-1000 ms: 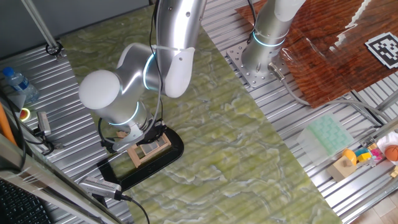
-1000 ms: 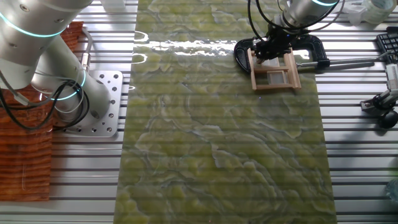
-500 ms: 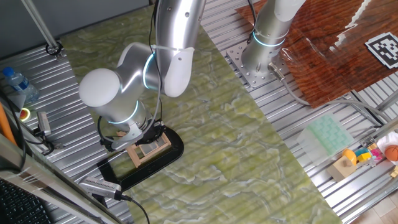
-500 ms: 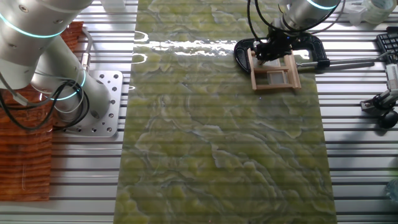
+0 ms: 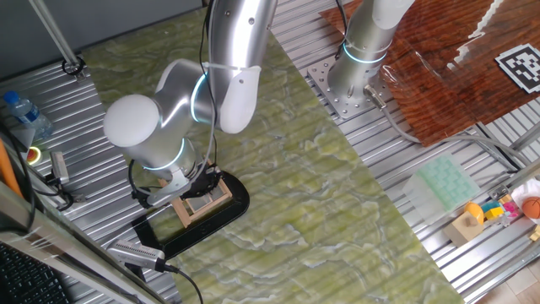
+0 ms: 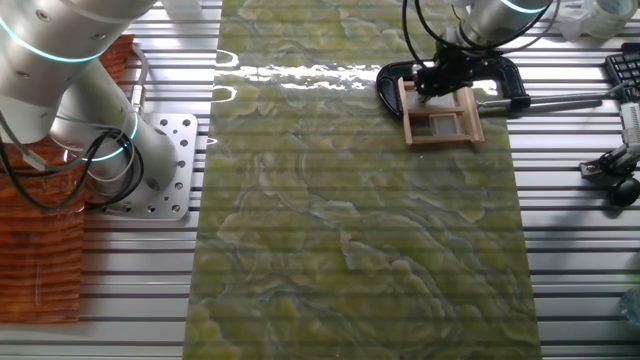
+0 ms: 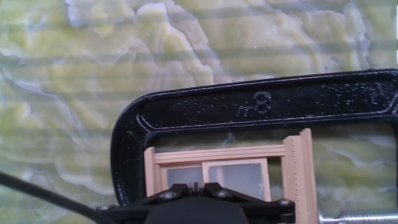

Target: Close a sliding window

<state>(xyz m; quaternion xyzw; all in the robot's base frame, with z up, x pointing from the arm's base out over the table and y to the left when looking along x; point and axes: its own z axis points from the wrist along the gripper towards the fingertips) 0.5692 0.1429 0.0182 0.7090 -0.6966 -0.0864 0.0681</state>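
Note:
The sliding window is a small light-wood frame with two grey panes, lying in a glossy black oblong clamp-like base at the left edge of the green mat. It also shows in the other fixed view and in the hand view, with the black base arching over it. My gripper hangs over the window's end nearest the black bow and touches or nearly touches the frame. In the hand view the gripper has its jaws drawn together, with nothing held between them.
A second arm's base stands on the slatted table at the mat's other side. A green tray, a tan wooden block and small toys lie at the right. A water bottle stands at the left. A metal bar runs from the base.
My gripper has shifted slightly along the window's top edge. The window frame and base have not moved.

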